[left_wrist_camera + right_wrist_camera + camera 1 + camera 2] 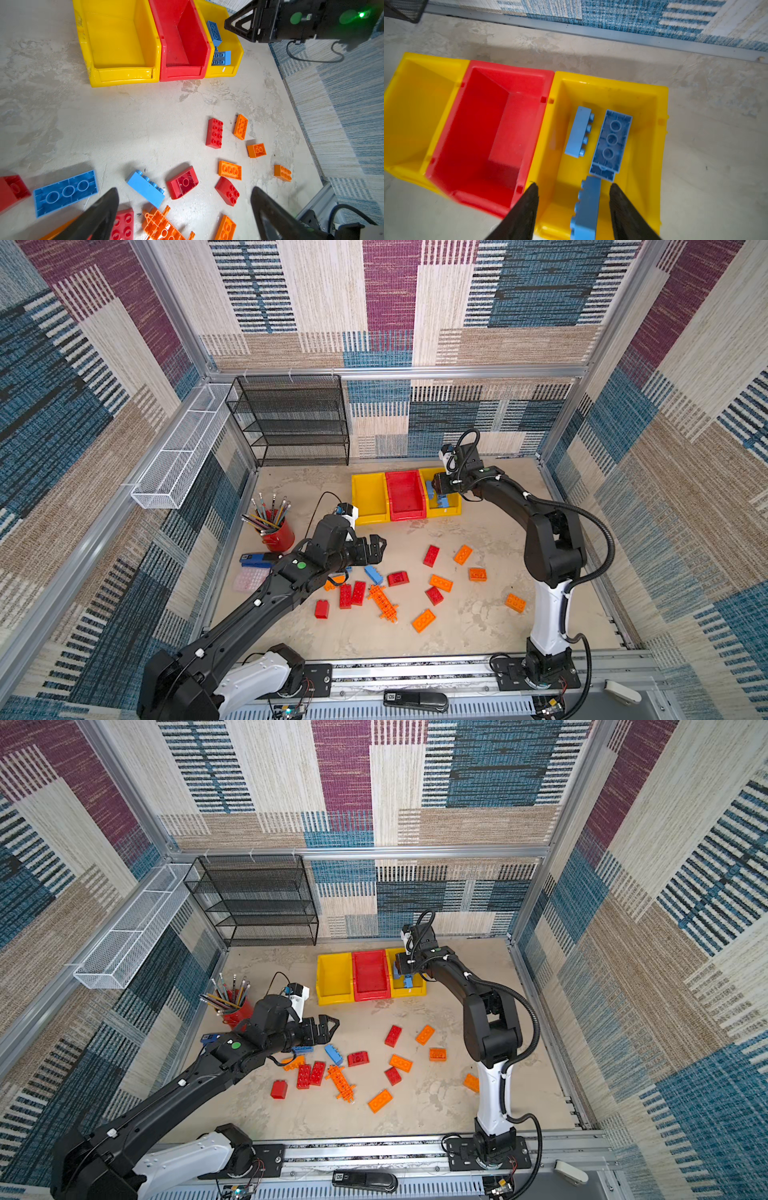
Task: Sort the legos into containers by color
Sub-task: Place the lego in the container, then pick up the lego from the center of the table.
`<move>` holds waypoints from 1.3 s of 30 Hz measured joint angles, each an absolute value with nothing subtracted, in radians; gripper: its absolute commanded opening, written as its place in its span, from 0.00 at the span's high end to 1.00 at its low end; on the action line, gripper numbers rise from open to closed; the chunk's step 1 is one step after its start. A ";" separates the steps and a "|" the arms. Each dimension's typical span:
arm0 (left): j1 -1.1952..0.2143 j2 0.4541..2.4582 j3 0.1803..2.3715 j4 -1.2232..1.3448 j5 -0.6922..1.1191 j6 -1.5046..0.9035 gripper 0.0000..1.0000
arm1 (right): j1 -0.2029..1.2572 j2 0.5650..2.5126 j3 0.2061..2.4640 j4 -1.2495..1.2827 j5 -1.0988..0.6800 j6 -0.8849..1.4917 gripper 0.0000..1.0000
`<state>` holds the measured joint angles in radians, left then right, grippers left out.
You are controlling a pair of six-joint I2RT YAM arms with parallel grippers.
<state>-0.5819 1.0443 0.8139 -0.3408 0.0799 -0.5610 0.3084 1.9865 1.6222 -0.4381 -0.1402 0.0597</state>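
A light blue lego (586,207) sits low in the right wrist view, lengthwise between the fingers of the right gripper (573,185). It is inside the yellow bin (612,83) that ends the row on the right in both top views. The jaws stand parted with a gap on each side of the brick, so nothing is pinched. Whether the brick already rests on the bin floor cannot be told.

The step in hand looks like the release of a blue piece. To do it well, the jaws should spread fully before the arm rises. The rise should go straight up, so that neither finger drags the brick out or catches the bin wall.

Three more blue legos lie deeper in that bin: one on its side (579,132), one studs-down (611,141) just beside it and one partly hidden under that. The red bin (508,70) in the middle and the far yellow bin (431,57) hold nothing.

Lower in a top view, loose legos lie scattered on the table (478,635). There are red and orange bricks and a long orange holed plate (383,602). An upturned dark blue brick (65,191) and a pale blue brick (145,189) lie near the left gripper (380,548), which hovers above them with its jaws spread wide and empty. The sorting seems barely begun.
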 measured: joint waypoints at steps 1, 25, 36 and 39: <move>-0.582 1.016 0.796 -0.344 0.079 -0.570 0.01 | 0.319 1.949 1.580 -0.421 -0.151 0.070 0.43; -0.583 0.511 0.535 -0.532 0.046 -0.782 0.00 | 0.814 1.756 1.179 -0.255 -0.288 0.247 0.42; -0.583 0.489 0.512 -0.561 0.028 -0.790 0.00 | 0.879 1.878 1.224 -0.248 -0.275 0.260 0.42; -0.583 0.489 0.508 -0.562 0.027 -0.790 0.00 | 0.888 1.911 1.245 -0.252 -0.258 0.255 0.42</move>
